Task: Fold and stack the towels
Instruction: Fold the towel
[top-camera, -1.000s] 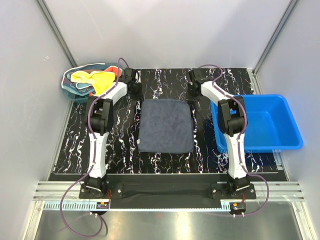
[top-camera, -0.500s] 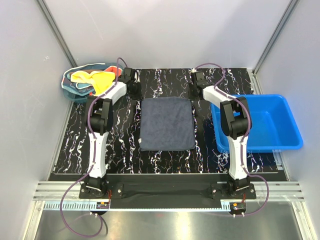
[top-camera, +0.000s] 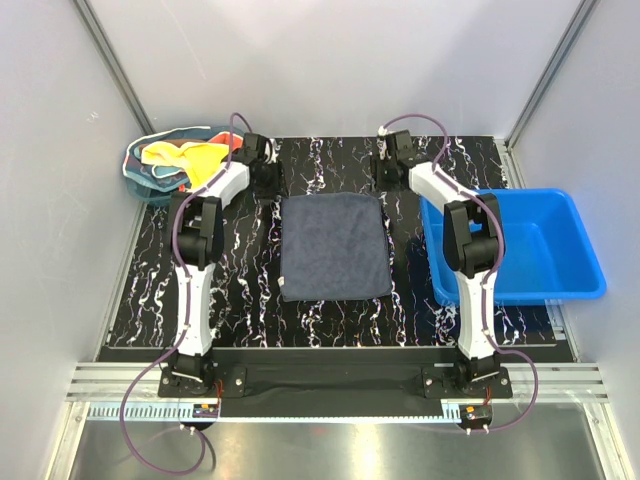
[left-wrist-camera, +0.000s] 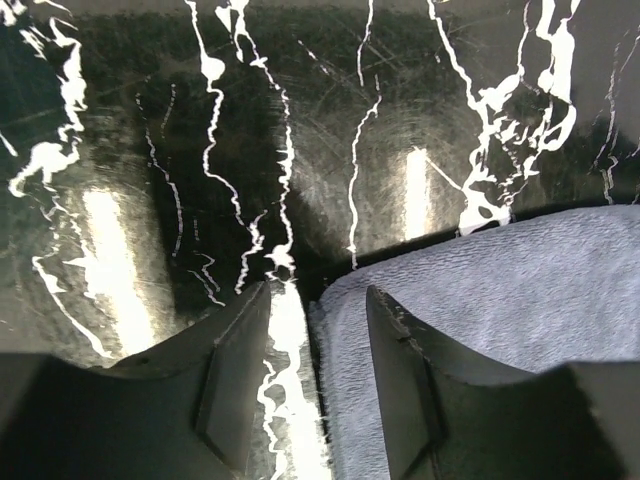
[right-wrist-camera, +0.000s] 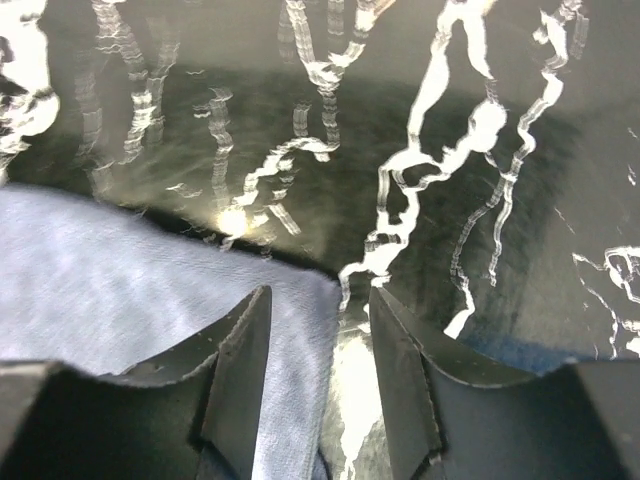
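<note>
- Counter (top-camera: 230, 290): 1 grey towel (top-camera: 333, 247) lies flat at centre, roughly square, between the 2 arms.
- Left hand (top-camera: 263, 173) sits at the towel's far-left corner, right hand (top-camera: 388, 165) at its far-right corner. The left is nearer its own corner.
- Both hands released: fingers apart, a corner tip in each gap, nothing gripped.
- Judgement: the far edge runs straight across between the hands, so a fold would bring it toward the near edge.

No readable text, label, brand, number or sign is showing in any view. The black tabletop (top-camera: 240, 290) is carrying only white marble-like veins, not letters, and a small orange-marked piece (top-camera: 207, 407) by the left arm's base is appearing too small to read
</note>
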